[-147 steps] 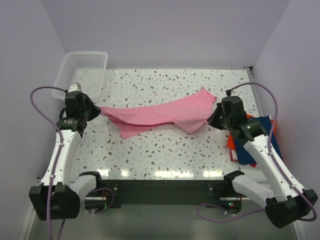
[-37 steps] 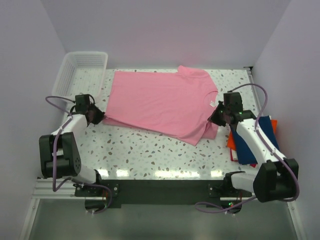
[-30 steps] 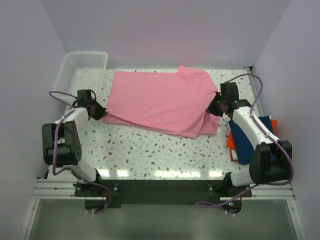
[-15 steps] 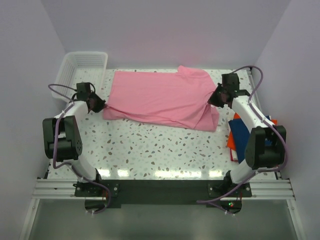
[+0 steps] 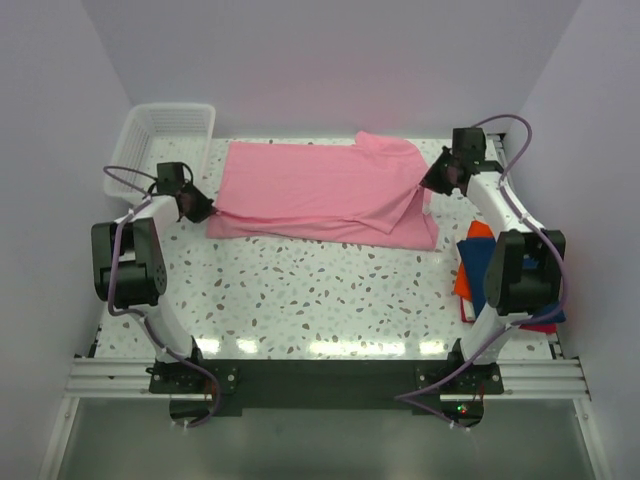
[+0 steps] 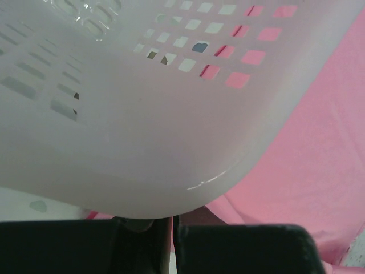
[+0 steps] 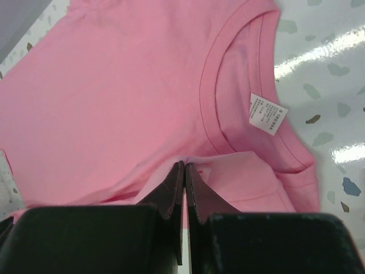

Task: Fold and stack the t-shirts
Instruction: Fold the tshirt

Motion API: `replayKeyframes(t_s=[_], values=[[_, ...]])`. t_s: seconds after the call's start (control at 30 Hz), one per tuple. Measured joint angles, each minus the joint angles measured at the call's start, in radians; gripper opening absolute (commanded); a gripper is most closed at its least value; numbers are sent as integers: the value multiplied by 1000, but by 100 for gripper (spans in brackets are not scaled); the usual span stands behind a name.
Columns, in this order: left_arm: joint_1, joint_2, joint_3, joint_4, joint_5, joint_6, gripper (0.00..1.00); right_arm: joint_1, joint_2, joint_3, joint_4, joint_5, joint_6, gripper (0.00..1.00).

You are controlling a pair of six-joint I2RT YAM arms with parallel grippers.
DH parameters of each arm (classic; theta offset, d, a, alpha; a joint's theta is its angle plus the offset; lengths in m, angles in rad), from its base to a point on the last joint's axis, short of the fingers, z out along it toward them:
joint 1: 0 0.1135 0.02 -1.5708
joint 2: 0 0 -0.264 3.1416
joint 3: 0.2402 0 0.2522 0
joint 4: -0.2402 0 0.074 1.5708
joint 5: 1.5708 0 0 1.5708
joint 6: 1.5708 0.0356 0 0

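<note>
- Step in hand, as judged: the first fold of the light pink short-sleeved cloth t-shirt, which lies spread at the upper centre of the overhead view on the speckled desk, its near edge doubled over.
- Left pincer: clenched on the shirt's left edge, hard against the white plastic mesh basket.
- Right pincer: clenched on a pink fold below the collar.
- Navy blue folded t-shirt and orange-red folded t-shirt: stacked at the right edge.
- Next move calls for laying the fold flat, edges aligned, then letting go.
</note>
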Motion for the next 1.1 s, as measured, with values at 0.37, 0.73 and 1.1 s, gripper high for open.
replayKeyframes(t_s=[0.37, 0.73, 1.1], values=[[-7, 35, 65, 1, 35, -18, 1, -6, 105, 109, -2, -14, -11, 0], [-12, 57, 100, -28, 45, -25, 6, -13, 185, 180, -4, -14, -12, 0], [-15, 43, 68, 38, 91, -15, 59, -15, 333, 356, -23, -50, -37, 54]])
